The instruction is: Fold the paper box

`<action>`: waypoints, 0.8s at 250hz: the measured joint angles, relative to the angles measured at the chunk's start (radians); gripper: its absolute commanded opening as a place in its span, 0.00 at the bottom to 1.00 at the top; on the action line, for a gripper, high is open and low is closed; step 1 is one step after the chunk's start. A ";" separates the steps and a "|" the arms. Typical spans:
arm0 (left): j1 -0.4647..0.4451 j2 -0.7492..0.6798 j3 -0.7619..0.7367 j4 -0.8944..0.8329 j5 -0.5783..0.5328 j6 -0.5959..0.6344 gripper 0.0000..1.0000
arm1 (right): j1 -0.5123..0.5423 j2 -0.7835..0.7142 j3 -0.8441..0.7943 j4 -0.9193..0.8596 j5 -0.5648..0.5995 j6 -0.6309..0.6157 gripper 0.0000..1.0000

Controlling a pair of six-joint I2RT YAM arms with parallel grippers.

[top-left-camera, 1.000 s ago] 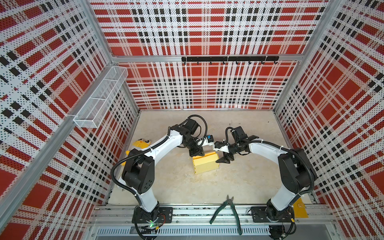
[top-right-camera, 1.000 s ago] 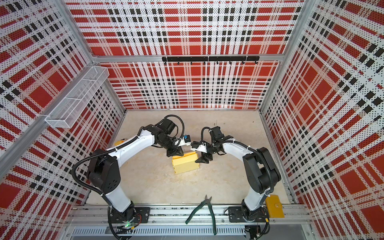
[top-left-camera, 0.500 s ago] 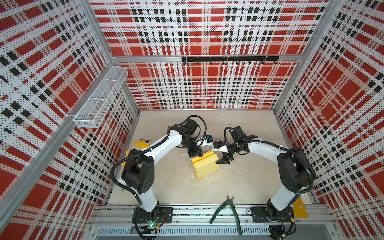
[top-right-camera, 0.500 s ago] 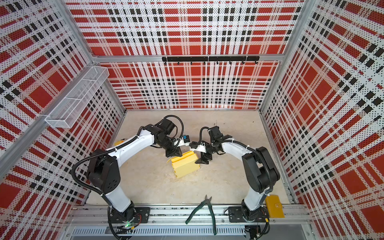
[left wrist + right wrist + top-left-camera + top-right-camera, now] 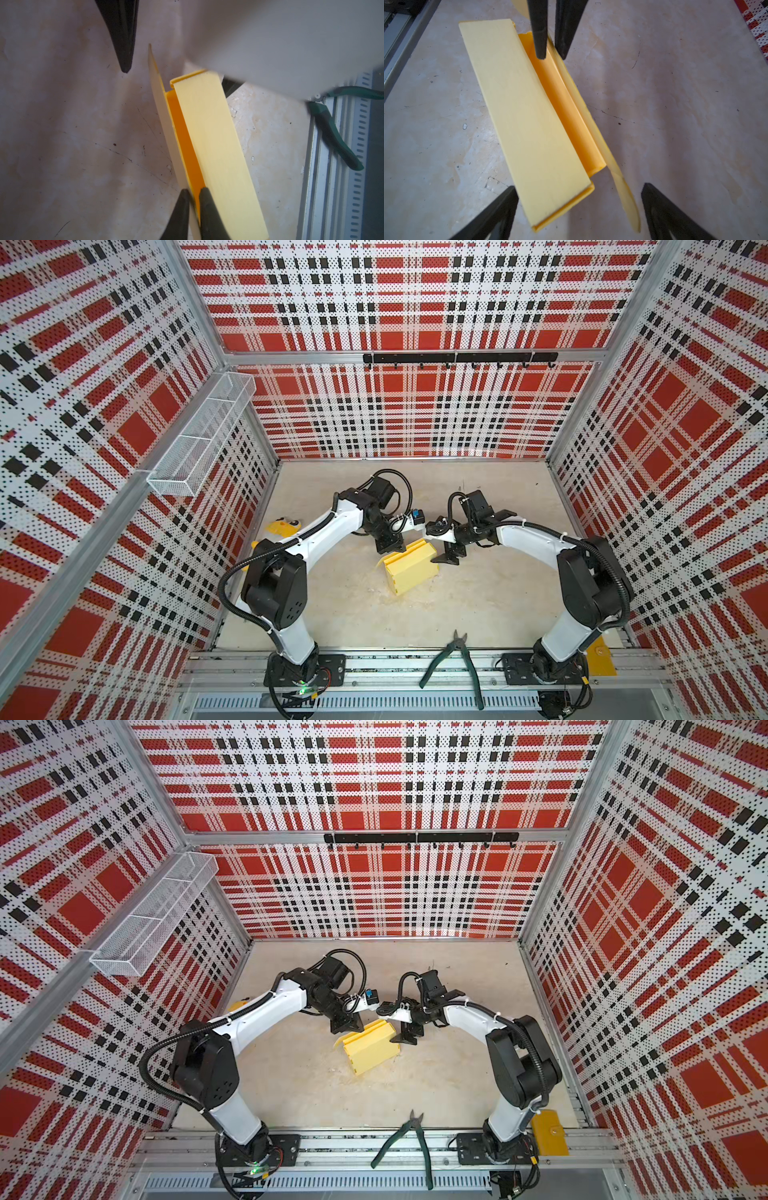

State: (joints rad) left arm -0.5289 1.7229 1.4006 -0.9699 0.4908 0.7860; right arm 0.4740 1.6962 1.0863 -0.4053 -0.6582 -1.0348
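Observation:
The paper box is pale yellow cardboard, mostly folded, standing on its edge mid-table with its top side gaping. The left wrist view shows my left gripper shut on the thin outer panel of the paper box; in both top views the left gripper sits at the box's far left corner. My right gripper stands wide open at the other end. The end of the paper box and a loose rounded flap lie between its fingers, untouched.
Green pliers lie on the front rail. A yellow plush toy sits by the left wall behind the left arm. A wire basket hangs on the left wall. A yellow pouch lies at the right arm's base.
The right gripper's jaws have spread wider at the box's right end. The box has swung slightly, its left end shifting toward the front. The left gripper keeps its pinch.

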 measured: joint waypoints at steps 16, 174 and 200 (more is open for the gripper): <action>0.000 -0.001 0.008 -0.004 0.006 0.001 0.13 | 0.000 -0.009 -0.002 0.006 0.006 0.002 0.96; -0.031 0.019 0.031 0.011 0.072 -0.004 0.07 | 0.149 -0.084 -0.079 0.147 0.057 -0.043 0.81; -0.031 0.019 0.031 0.014 0.072 -0.004 0.07 | 0.150 -0.084 -0.079 0.140 0.058 -0.046 0.80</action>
State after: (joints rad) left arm -0.5598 1.7420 1.4319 -0.9562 0.5632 0.7822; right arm 0.6243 1.6119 1.0077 -0.2657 -0.6003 -1.0805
